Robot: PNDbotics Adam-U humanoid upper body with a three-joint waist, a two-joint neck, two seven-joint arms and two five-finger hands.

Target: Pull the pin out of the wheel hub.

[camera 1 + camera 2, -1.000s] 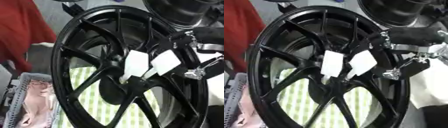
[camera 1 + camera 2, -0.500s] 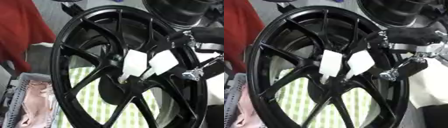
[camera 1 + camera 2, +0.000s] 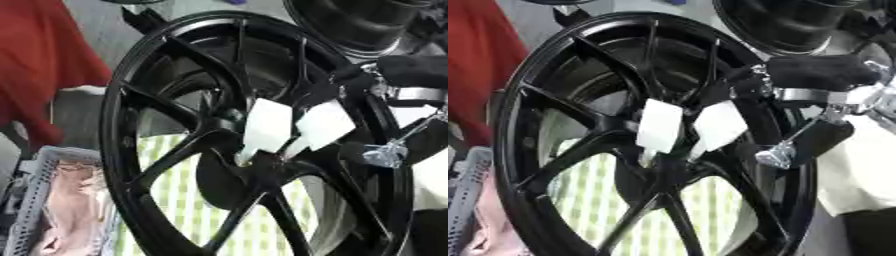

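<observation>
A large black spoked wheel hub (image 3: 166, 125) lies flat, face up, and fills both views. My right hand (image 3: 710, 122) reaches in from the right to the hub's centre. Its two white-padded fingers (image 3: 267, 125) stand apart there with nothing between them. The black forearm and a silver wrist linkage (image 3: 779, 154) lie across the right side of the rim. My left hand shows in neither view.
A second black wheel (image 3: 789, 25) stands behind at the top right. Red fabric (image 3: 35, 65) hangs at the left. At the lower left is a grey basket (image 3: 31, 200) holding pinkish cloth. Green-striped cloth (image 3: 188, 210) shows through the spokes, and white cloth (image 3: 855, 165) lies at the right.
Almost nothing: the right hand stays at the hub centre, and its silver wrist linkage has sunk slightly.
</observation>
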